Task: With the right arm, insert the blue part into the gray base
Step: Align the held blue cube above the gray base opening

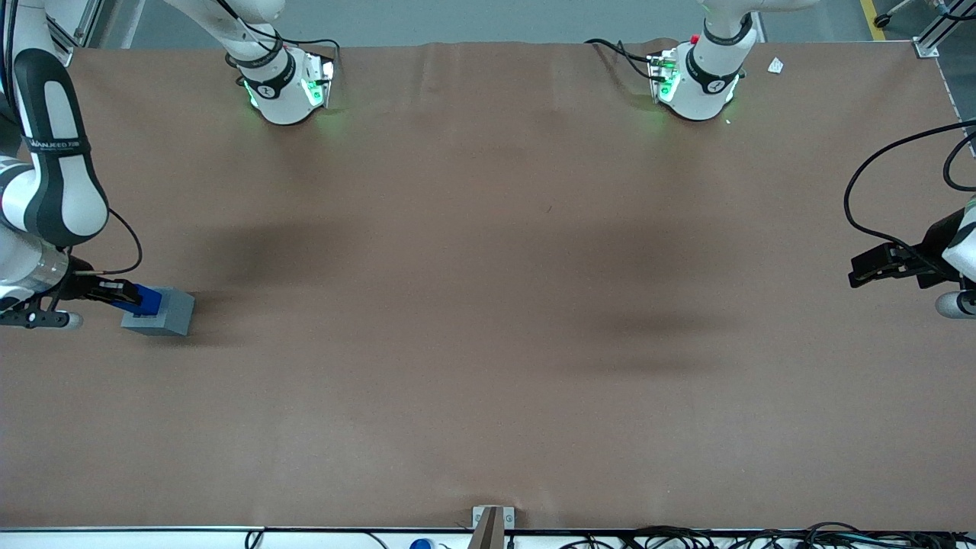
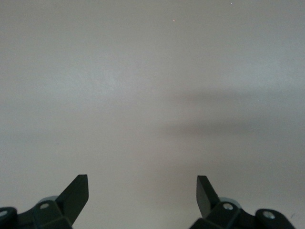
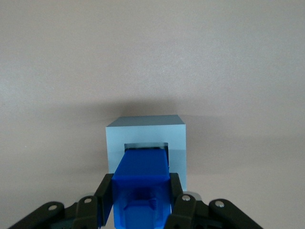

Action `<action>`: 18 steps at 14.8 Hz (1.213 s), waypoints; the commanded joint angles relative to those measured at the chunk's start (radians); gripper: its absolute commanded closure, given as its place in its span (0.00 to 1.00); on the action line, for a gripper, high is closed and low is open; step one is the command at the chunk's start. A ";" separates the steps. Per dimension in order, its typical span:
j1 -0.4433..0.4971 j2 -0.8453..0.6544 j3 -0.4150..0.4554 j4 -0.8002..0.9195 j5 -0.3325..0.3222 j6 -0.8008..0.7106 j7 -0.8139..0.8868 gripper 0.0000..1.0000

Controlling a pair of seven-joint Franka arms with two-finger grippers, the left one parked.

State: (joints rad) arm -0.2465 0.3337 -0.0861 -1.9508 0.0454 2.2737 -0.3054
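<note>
1. At the left edge of the front view, the gripper (image 1: 126, 296) of the right arm (image 1: 53, 164) sits over the gray base (image 1: 162, 313), at the working arm's end of the brown table (image 1: 488, 305).
2. Only the right wrist view shows the fingers (image 3: 106, 196) clamped on the blue part (image 3: 142, 183), its tip entering the recess of the gray base (image 3: 145, 138).
3. Lettering on the arm's black band is too small to read.

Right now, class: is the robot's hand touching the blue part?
Touching. In the right wrist view the hand has a finger pressed flat against each side of the blue part, held at the gray base opening.
</note>
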 commanded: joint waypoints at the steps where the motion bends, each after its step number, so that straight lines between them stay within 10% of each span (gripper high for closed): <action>1: -0.019 0.001 0.014 -0.008 -0.009 0.012 -0.009 0.71; 18: -0.025 0.024 0.014 -0.011 -0.004 0.007 -0.008 0.68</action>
State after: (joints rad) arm -0.2486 0.3348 -0.0860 -1.9504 0.0455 2.2751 -0.3053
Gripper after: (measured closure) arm 0.493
